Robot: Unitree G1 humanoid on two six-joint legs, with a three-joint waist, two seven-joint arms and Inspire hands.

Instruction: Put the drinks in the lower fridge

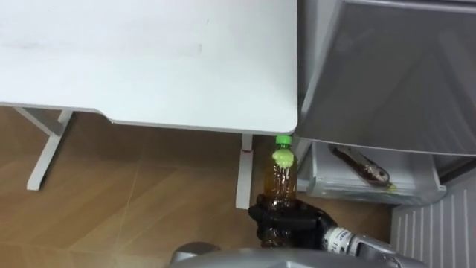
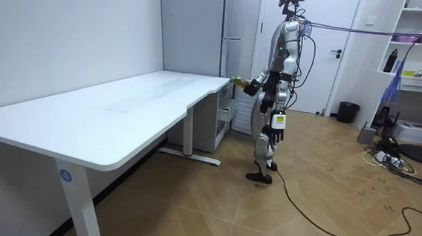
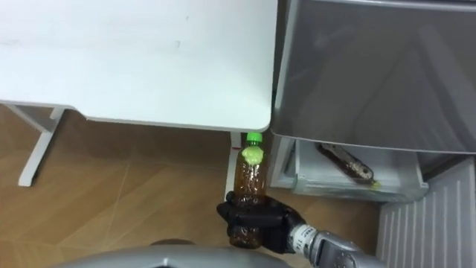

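**Drink bottle** [image 1: 282,182]: clear plastic, amber drink, green cap [image 1: 282,140]. Tilted well over, held off the bench and above the floor. In the eye views the cap stands just in front of the bench's near right corner, and the body lies between the bench leg and the open fridge drawer.

**Right hand** [image 1: 291,223]: black, entering from the lower right. The fingers are curled round the lower half of the drink bottle in a firm grasp. The bottle's upper half and cap stick out clear beyond the fingers.

**Bench** [image 1: 149,59]: white top with a rounded near right corner. Its white leg [image 1: 244,175] drops to the floor directly left of the held bottle.

**Fridge** [image 1: 394,74]: grey body, just beside the bench's right edge.

**Lower drawer** [image 1: 372,195]: white, pulled out at the foot of the fridge, to the right of the held bottle and lower than it.

**Second bottle** [image 1: 361,165]: dark amber contents, lying on its side inside the lower drawer, slanted from upper left to lower right.

**Ribbed white panel** [image 1: 439,231]: at the lower right, just beside the drawer.

**Floor** [image 1: 134,201]: wood planks.

**Stance**, room view: the robot stands upright on the wood floor at the far end of the bench, facing the fridge, with the drink bottle held out in front at waist height toward the bench corner.
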